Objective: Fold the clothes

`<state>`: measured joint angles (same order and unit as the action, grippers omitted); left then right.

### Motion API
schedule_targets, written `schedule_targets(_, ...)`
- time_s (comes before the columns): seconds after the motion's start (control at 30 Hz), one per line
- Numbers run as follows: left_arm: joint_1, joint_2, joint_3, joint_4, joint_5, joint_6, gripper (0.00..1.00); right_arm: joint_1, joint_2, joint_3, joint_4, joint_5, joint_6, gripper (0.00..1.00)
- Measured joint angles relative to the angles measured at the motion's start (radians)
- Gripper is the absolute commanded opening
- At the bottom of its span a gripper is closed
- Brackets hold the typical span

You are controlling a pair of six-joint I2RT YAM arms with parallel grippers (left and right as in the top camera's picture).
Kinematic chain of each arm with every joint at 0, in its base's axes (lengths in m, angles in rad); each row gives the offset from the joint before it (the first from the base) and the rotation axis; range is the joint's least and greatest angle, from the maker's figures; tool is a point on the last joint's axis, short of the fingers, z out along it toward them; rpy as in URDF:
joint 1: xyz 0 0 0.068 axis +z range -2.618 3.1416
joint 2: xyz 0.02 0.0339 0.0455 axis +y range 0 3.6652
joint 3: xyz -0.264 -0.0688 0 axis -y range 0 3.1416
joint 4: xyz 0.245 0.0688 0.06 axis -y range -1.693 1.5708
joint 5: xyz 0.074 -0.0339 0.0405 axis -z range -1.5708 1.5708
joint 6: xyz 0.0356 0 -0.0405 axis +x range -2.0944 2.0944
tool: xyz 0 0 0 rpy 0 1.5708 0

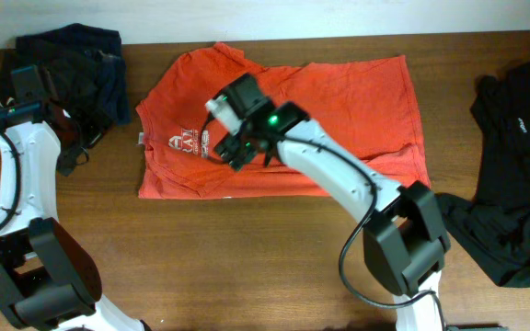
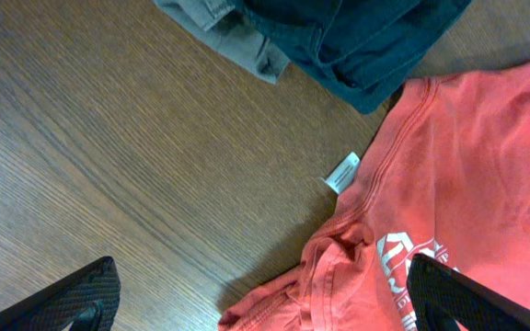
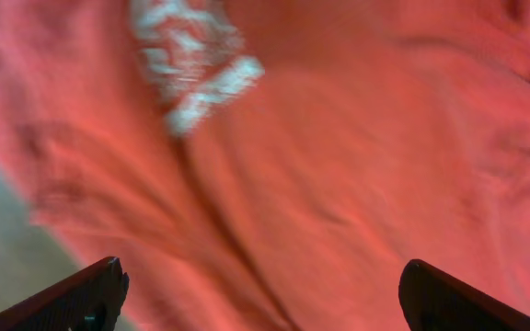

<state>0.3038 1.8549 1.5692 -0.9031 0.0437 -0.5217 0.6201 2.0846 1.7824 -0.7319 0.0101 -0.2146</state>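
- One orange-red short-sleeved cotton T-shirt (image 1: 339, 101) lies spread on the brown wooden surface (image 1: 247, 267), in the middle towards the far edge. It is roughly flat, with wrinkles.
- One small white chest logo (image 1: 187, 141) faces up near the shirt's left edge. The left wrist view shows one small white label (image 2: 342, 172) sticking out from that edge onto the bare wood.
- One heap of dark navy and grey clothing (image 1: 72, 64) sits at the far left corner. It is near the shirt's sleeve, and the left wrist view shows wood between them.
- One loose black garment (image 1: 513, 184) lies crumpled at the right side, apart from the shirt, running from the far edge towards the near one.
- Two white and black robot arms reach over the surface, one hand each.
- The left hand (image 2: 265, 299) hovers over bare wood beside the shirt's left edge. Its two fingers are spread wide with nothing between them.
- The right hand (image 1: 237, 138) is over the shirt just beside the logo. Its fingers are also spread wide and grip nothing.
- The right wrist view is blurred, but those fingertips (image 3: 72, 299) are held above the cloth.
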Motion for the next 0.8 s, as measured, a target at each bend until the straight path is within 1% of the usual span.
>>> schedule_targets(0.07, 0.000, 0.000, 0.000, -0.013, 0.007, 0.000, 0.99, 0.085, 0.007, 0.000, 0.011, 0.002, -0.033, 0.99)
schedule_targets(0.23, 0.000, 0.000, 0.000, -0.032, 0.010, -0.003, 0.99, 0.149, 0.048, 0.000, 0.007, -0.023, -0.076, 0.99)
schedule_targets(0.33, 0.000, 0.000, 0.000, -0.037, 0.010, -0.003, 0.99, 0.187, 0.075, 0.000, 0.007, -0.039, -0.113, 0.95)
schedule_targets(0.37, 0.000, 0.000, 0.000, -0.040, 0.010, -0.003, 0.99, 0.196, 0.079, 0.000, 0.007, -0.042, -0.124, 0.94)
schedule_targets(0.4, 0.000, 0.000, 0.000, -0.042, 0.010, -0.003, 0.99, 0.204, 0.083, 0.000, 0.007, -0.047, -0.133, 0.91)
schedule_targets(0.6, 0.000, 0.000, 0.000, -0.053, 0.010, -0.003, 0.99, 0.223, 0.111, 0.000, 0.013, -0.091, -0.167, 0.88)
schedule_targets(0.7, 0.000, 0.000, 0.000, -0.055, 0.010, -0.003, 0.99, 0.223, 0.145, 0.000, 0.031, -0.096, -0.183, 0.83)
schedule_targets(0.8, 0.000, 0.000, 0.000, -0.055, 0.010, -0.003, 0.99, 0.223, 0.179, 0.000, 0.052, -0.101, -0.189, 0.82)
